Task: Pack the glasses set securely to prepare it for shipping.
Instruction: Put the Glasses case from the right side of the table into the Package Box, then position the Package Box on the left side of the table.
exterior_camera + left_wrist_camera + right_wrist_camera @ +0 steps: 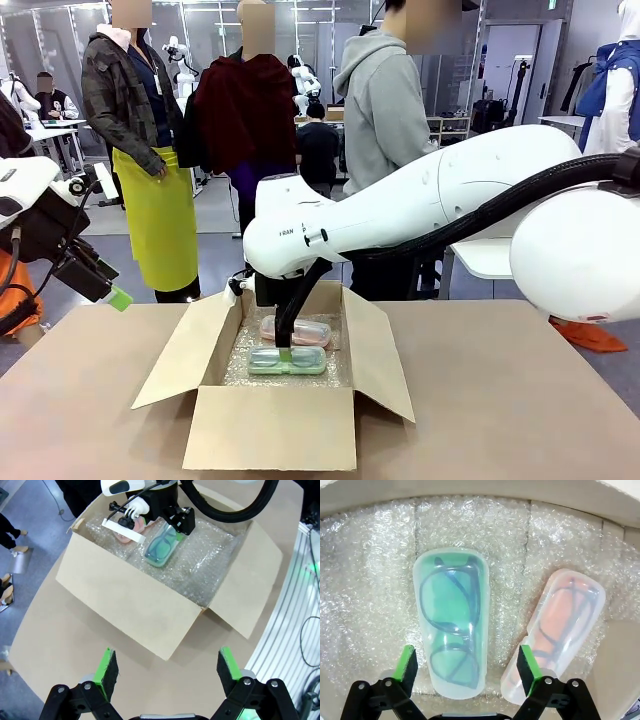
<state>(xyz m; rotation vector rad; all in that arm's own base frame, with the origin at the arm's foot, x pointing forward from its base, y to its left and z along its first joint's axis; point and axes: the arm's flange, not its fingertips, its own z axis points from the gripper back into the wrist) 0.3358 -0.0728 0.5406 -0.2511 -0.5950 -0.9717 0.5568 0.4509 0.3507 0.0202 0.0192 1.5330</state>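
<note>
Bubble wrap under rounded translucent mint case and pink case; right fingers, left fingers both apart

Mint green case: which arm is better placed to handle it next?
Probably right: the right gripper hangs open over the mint green case; the left gripper sits outside the box.
</note>
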